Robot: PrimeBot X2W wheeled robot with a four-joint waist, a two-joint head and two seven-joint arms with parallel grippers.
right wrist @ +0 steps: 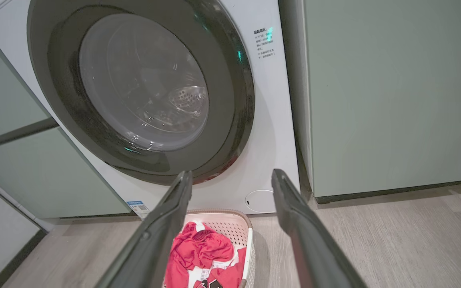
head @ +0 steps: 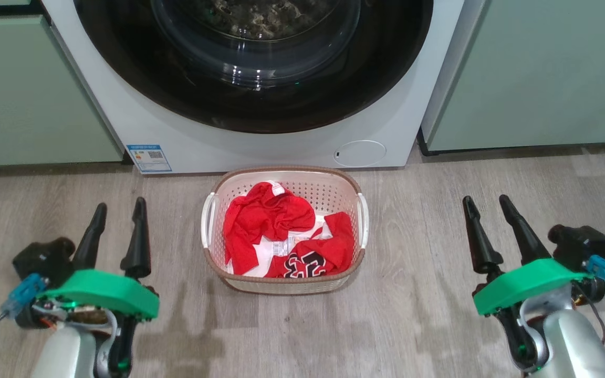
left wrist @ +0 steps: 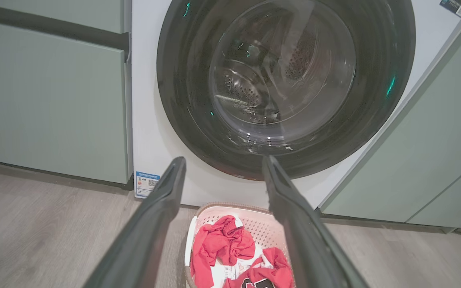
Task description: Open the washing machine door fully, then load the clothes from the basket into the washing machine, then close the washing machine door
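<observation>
The white washing machine [head: 260, 149] stands straight ahead with its round black-rimmed door [head: 252, 100] shut flat against the front; the steel drum shows through the glass [left wrist: 282, 76]. On the floor before it sits the cream basket [head: 284, 178] holding red clothes [head: 268, 215], one with a black-and-white print [head: 308, 262]. My left gripper [head: 118, 207] hovers open to the basket's left, nothing between its fingers. My right gripper [head: 486, 202] hovers open to the basket's right, also empty. Both wrist views look at the door [right wrist: 142, 88] and the basket [left wrist: 254, 216] [right wrist: 230, 218].
Pale green cabinets flank the machine on the left [head: 24, 89] and right [head: 539, 73]. A blue sticker [head: 148, 157] and a round filter cap [head: 360, 153] mark the machine's lower front. Grey wood-look floor [head: 413, 315] spreads around the basket.
</observation>
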